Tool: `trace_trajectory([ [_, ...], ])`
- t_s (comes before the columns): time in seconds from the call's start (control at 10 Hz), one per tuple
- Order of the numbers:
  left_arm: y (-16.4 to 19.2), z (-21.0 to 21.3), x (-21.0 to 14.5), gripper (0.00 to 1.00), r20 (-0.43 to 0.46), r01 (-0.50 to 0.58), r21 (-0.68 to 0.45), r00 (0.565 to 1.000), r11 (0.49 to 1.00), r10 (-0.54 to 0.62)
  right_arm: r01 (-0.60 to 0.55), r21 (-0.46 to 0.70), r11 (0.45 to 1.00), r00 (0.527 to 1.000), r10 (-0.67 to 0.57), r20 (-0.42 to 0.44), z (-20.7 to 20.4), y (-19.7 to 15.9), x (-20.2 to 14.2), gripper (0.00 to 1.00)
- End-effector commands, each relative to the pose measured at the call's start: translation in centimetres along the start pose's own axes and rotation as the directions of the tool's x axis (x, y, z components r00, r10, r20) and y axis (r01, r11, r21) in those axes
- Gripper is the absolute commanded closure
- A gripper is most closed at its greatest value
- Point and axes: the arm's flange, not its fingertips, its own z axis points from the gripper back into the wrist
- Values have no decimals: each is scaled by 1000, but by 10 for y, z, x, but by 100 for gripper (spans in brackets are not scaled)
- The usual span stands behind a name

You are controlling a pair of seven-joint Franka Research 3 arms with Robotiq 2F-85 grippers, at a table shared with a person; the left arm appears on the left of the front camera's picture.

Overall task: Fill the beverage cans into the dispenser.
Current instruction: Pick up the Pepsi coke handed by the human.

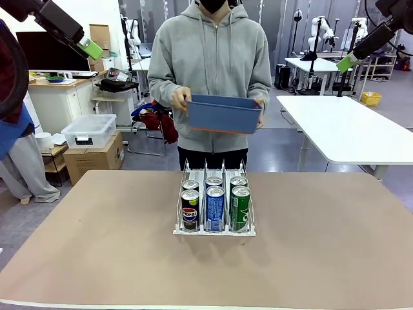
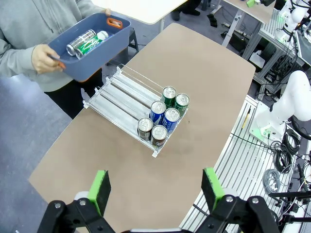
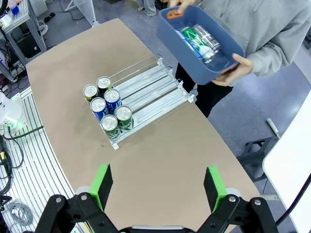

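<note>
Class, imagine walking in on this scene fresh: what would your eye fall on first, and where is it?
The clear dispenser mid-table, with six cans standing two per lane at the robot's end. Behind it a person holds a blue tub with more cans lying inside. The left gripper and right gripper hang open, high above the table.

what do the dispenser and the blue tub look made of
Dispenser: probably clear glossy plastic, since its thin dividers are see-through and catch light; the base looks white. Blue tub: likely moulded plastic, opaque and fairly matte, with even colour and rounded corners.
</note>
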Motion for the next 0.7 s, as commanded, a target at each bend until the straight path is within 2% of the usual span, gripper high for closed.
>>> trace_trajectory([
  [0.0,1,2,-1,0,4,3,3,1000,1000,-3,-2,9,1000,1000,2,7,1,0,-1,0],
  [0.6,1,2,-1,0,4,3,3,1000,1000,-3,-2,9,1000,1000,2,7,1,0,-1,0],
])
